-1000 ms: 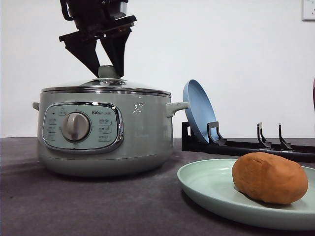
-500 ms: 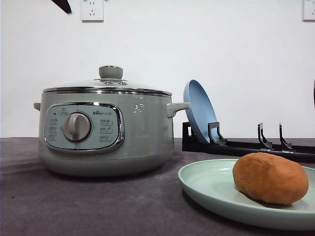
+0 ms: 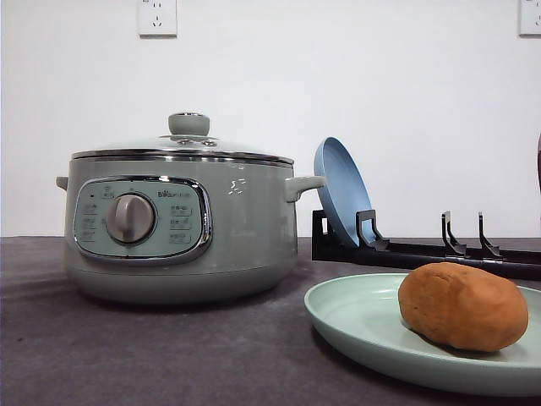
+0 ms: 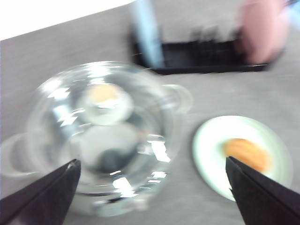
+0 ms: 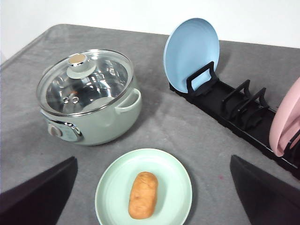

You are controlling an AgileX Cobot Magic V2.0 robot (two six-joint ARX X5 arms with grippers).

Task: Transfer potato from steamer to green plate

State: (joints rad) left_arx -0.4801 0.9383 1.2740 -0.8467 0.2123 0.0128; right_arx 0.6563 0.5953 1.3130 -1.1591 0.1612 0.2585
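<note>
The orange-brown potato (image 3: 463, 306) lies on the pale green plate (image 3: 355, 317) at the front right of the table. Left of it stands the sage-green steamer (image 3: 177, 228) with its glass lid (image 3: 188, 139) on. From high above the lid (image 4: 101, 136), my left gripper (image 4: 151, 161) is open and empty, its dark fingers (image 4: 42, 197) spread wide; this view is blurred. The potato (image 4: 246, 154) and plate (image 4: 211, 140) lie off to the side there. My right gripper (image 5: 153, 159) hangs open and empty high over the plate (image 5: 112, 192), potato (image 5: 143, 194) and steamer (image 5: 89, 93).
A black dish rack (image 3: 423, 249) runs along the back right, holding an upright blue plate (image 3: 340, 190). The same rack (image 5: 234, 105) carries the blue plate (image 5: 191, 54) and a pink plate (image 5: 286, 122). Grey cloth covers the table (image 3: 169, 355).
My left gripper, which straddled the lid knob a second ago, has lifted straight up and left the front view. The lid, steamer, potato and plate have stayed put.
</note>
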